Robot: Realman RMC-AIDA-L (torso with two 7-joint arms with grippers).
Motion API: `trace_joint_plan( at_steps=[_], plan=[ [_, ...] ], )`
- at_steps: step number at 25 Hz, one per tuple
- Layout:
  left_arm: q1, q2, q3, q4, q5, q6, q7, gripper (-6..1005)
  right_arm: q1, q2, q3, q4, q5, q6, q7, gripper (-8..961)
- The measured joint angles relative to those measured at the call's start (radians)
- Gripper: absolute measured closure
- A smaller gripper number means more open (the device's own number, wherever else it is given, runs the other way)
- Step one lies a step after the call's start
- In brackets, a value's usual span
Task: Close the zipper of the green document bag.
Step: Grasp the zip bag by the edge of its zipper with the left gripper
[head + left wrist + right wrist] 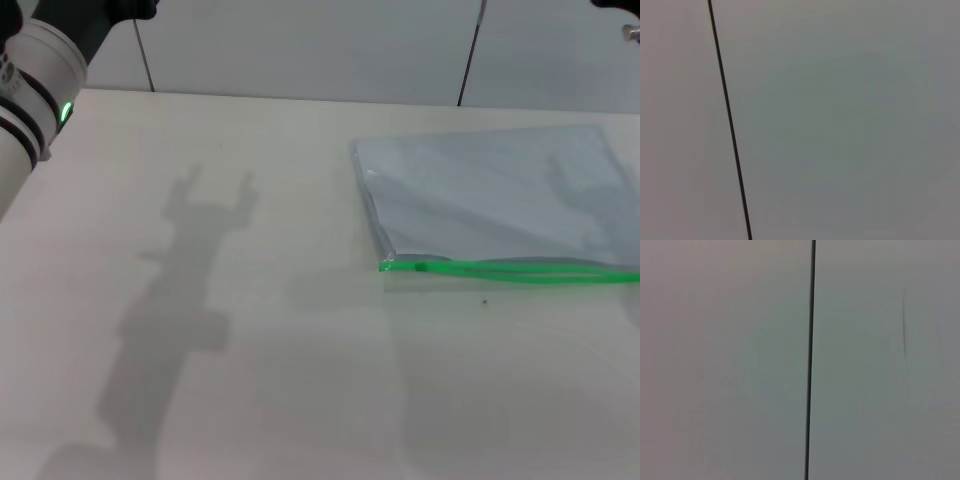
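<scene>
Head view shows the green document bag [490, 195] lying flat on the pale worktop [250, 350], toward the robot's right side and running off the right edge of the picture. Its zipper [520, 270] forms the near long edge, the side closest to the robot, which puts the strip within reach of either arm. A small thickening near the strip's left end looks like the slider [421, 266], though it is too small to be sure; if so, closing would mean drawing it rightward along the edge.

Only the left arm's white forearm [30, 80], with a green light on it, shows at the upper left, raised well clear of the bag. A dark sliver at the top right corner may belong to the right arm. Both pincers are wide open and hold nothing. Both wrist views show only a blank panelled wall with a dark seam [730, 125], which suggests both arms are lifted and pointed away from the worktop. By this judgement the task has not yet begun.
</scene>
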Motion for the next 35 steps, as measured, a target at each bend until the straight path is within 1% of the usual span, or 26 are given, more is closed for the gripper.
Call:
trace_joint_plan(
  at_steps=[15, 22, 24, 27, 30, 35],
  plan=[
    [0.001, 0.0, -0.001, -0.001, 0.0, -0.001, -0.001, 260, 0.0, 0.0, 0.0, 0.003, 0.0, 0.0, 0.003, 137],
    [0.001, 0.0, -0.001, 0.006, 0.0, -0.023, -0.002, 261, 0.0, 0.0, 0.0, 0.003, 0.0, 0.0, 0.004, 137],
    [-0.004, 0.002, -0.005, 0.008, 0.0, -0.073, -0.003, 261, 0.0, 0.0, 0.0, 0.003, 0.0, 0.001, 0.003, 137],
    [-0.021, 0.005, -0.022, 0.018, 0.001, -0.187, -0.002, 261, 0.0, 0.0, 0.0, 0.003, 0.0, 0.002, 0.002, 137],
    [-0.049, 0.013, -0.043, 0.027, 0.019, -0.344, 0.024, 261, 0.0, 0.0, 0.0, 0.003, 0.0, 0.003, 0.002, 137],
    [-0.122, 0.036, -0.063, 0.019, 0.064, -0.618, 0.046, 260, 0.002, -0.001, 0.0, 0.006, 0.0, 0.003, 0.003, 137]
  ],
)
